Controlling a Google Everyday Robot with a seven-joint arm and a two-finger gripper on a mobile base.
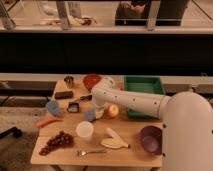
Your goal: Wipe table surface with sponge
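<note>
Sponge (90, 115), a small light-blue block, lies on the tan wooden surface (131, 127) just beyond the white cup (84, 130). The gripper (97, 111), at the end of the white arm (131, 101), is down at the sponge, also just beyond the cup. Whether it is grasping the sponge or released cannot be told.

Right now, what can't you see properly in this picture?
In the camera view:
- the gripper, low beside the sponge: too small to tell whether they touch.
- the tray: the arm covers its front part.
- the table: its right end is hidden behind the robot's body.
</note>
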